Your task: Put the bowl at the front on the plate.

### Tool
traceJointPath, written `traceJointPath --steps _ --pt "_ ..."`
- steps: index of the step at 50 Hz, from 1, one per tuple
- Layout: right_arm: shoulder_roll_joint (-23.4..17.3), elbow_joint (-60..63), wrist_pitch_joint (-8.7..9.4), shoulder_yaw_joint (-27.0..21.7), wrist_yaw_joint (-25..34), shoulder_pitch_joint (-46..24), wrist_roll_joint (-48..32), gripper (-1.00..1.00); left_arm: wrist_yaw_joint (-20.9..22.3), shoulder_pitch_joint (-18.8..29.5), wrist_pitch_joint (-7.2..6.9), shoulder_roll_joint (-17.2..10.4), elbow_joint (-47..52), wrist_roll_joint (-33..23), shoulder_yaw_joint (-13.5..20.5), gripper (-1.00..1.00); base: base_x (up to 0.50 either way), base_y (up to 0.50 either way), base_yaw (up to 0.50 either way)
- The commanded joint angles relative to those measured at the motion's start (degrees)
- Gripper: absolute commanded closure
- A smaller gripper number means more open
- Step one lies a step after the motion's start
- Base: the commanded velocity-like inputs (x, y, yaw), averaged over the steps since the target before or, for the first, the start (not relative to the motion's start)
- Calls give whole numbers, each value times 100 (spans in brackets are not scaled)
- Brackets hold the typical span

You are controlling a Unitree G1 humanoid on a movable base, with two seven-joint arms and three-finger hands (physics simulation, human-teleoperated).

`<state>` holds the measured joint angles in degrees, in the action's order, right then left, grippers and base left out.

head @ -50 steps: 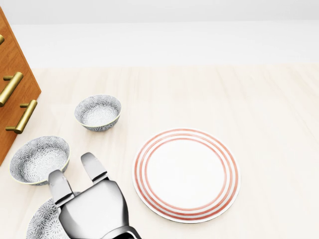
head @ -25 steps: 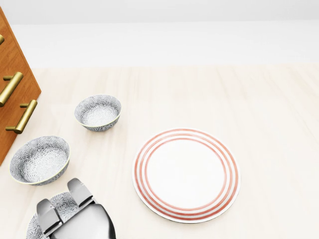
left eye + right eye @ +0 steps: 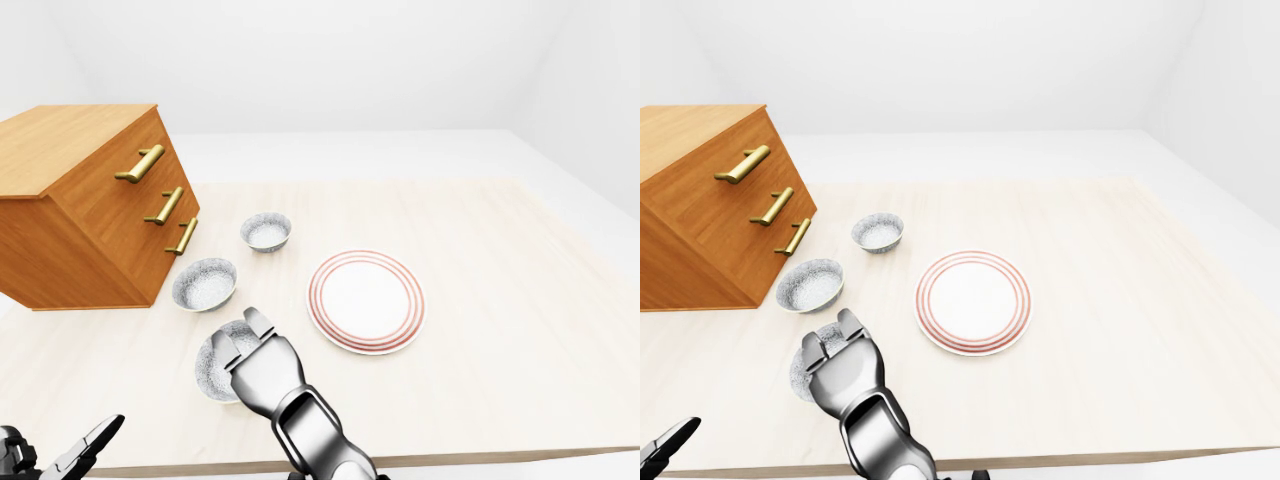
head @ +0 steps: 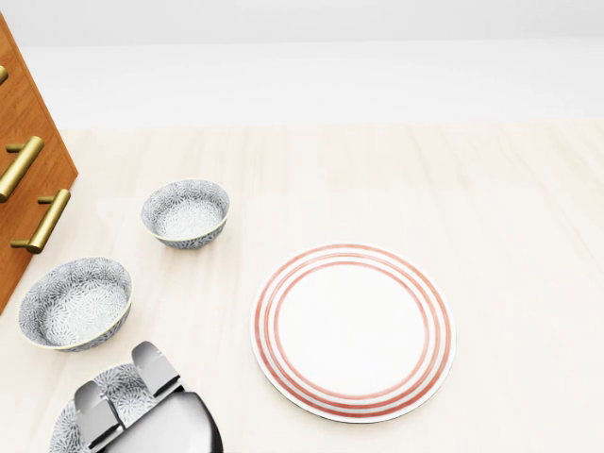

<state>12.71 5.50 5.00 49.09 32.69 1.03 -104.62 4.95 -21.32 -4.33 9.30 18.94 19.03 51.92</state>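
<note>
step: grasp nearest bowl (image 3: 218, 365) | place: near-left bench (image 3: 500, 330), left of plate (image 3: 366, 301) | right hand (image 3: 262, 362) over its rim, fingers (image 4: 156, 368) spread, not clenched | left hand (image 3: 85, 452) low, grip unclear | advice: pinch rim firmly, lift level, clear middle bowl (image 3: 204, 284)

Nearest bowl (image 3: 212, 368): right part hidden under the right hand (image 3: 262, 362); in the head view the bottom edge also cuts it off.
Right hand grip: cannot tell whether the fingers (image 4: 151, 363) close on the rim.
Left hand (image 3: 88, 448): only a dark tip shows at the left-eye view's bottom left.
Drawer chest (image 4: 21, 179): cut by the head view's left edge.
</note>
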Motion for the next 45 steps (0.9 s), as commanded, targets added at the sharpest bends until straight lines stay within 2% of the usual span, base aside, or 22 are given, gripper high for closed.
traceJointPath --steps 1,3,4,8,11,15,19,21,34,39,43,45 --pt "-14 6 0 2 -21 11 -14 -100 6 1 -5 3 6 -1 6 -100 0 0 0" --pt "13 -228 0 -43 -194 -36 76 -100 8 0 -2 2 2 1 8 -100 0 0 0" --pt "36 -365 0 -68 -298 -56 136 -100 9 -24 -61 8 73 22 24 -100 0 0 0" --pt "141 -704 0 -118 -452 -167 231 -100 9 22 16 7 -25 -20 6 -100 0 0 0" --pt "184 -868 0 -160 -514 -216 264 -100 -2 4 -23 4 21 -5 9 -100 0 0 0" --pt "242 -1095 -146 -210 -524 -266 262 -100 0 12 -6 1 -2 -10 2 -100 0 0 0" --pt "211 -1138 -75 -202 -683 -130 338 -100 -2 15 19 -9 -32 -9 -9 -100 0 0 0" --pt "190 -1128 -5 -192 -699 -112 339 -100 1 -10 -38 -4 42 12 7 -100 0 0 0" --pt "167 -1183 0 15 -653 9 585 -100 33 1 -67 26 88 8 59 -100 0 0 0" --pt "206 -1216 0 109 -597 -22 654 -100 15 5 -37 19 45 -8 24 -100 0 0 0" --pt "275 -1431 -115 25 -693 -129 759 -100 21 6 -67 30 85 -3 46 -100 0 0 0" --pt "327 -1599 -185 -19 -773 -178 799 -100 14 21 -23 21 20 -15 23 -100 0 0 0"
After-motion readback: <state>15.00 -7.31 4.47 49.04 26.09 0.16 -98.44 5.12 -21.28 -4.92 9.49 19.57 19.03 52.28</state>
